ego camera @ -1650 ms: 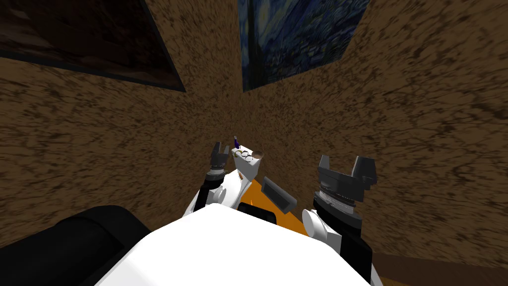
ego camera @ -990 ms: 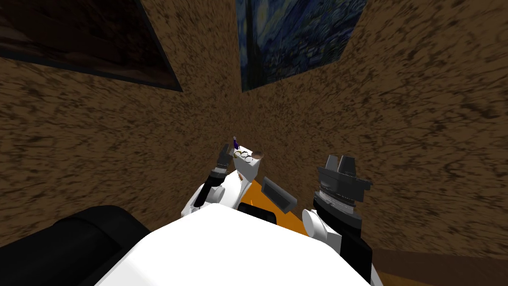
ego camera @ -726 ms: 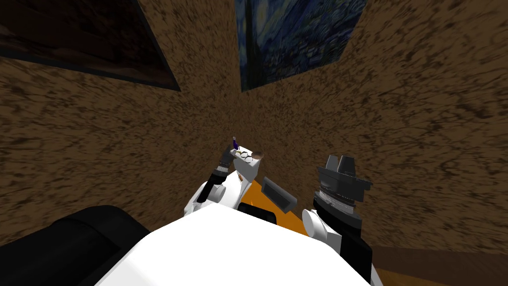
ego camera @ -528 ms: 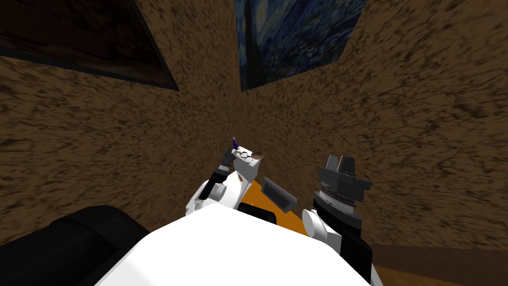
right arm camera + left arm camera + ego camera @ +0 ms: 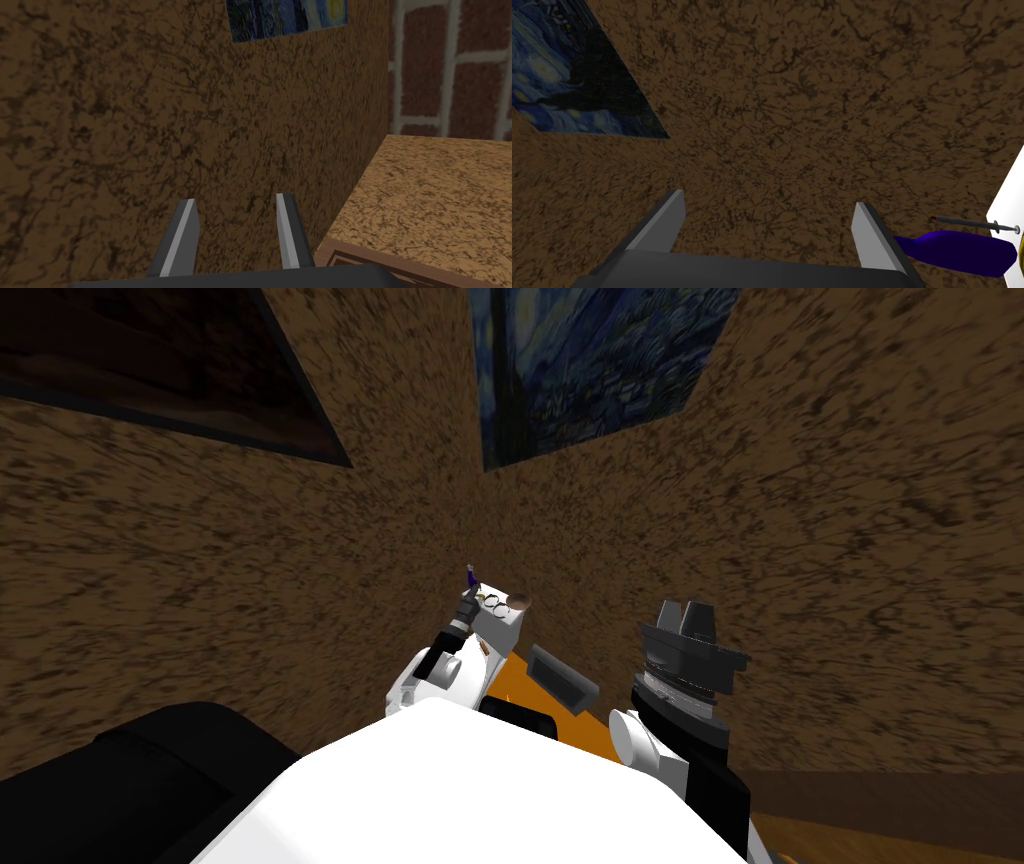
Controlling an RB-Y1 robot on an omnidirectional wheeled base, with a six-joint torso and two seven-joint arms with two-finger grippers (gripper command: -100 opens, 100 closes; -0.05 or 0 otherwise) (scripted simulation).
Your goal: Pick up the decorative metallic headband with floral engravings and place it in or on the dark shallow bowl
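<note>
A brown mottled wall (image 5: 250, 588) closes round me, with a blue swirling painting (image 5: 590, 368) and a dark framed picture (image 5: 150, 358) hung on it. Against the wall ahead stands a small white counter (image 5: 503, 636). My right tool (image 5: 685, 610) hangs well off to the right of the counter, its fingers a narrow gap apart with nothing between them. My left tool (image 5: 768, 198) is up at the counter's left edge, spread wide and gripping nothing. A deep purple bottle (image 5: 957, 250) stands on the counter just past its outer finger (image 5: 873, 240). On the counter's top, the small brownish round bowl (image 5: 521, 603) sits toward the right side. The headband (image 5: 490, 601) lies as pale looped rings between the bottle and the bowl, just beside the bowl; I cannot tell whether they touch. A thin grey pin (image 5: 974, 223) lies close beside the bottle.
</note>
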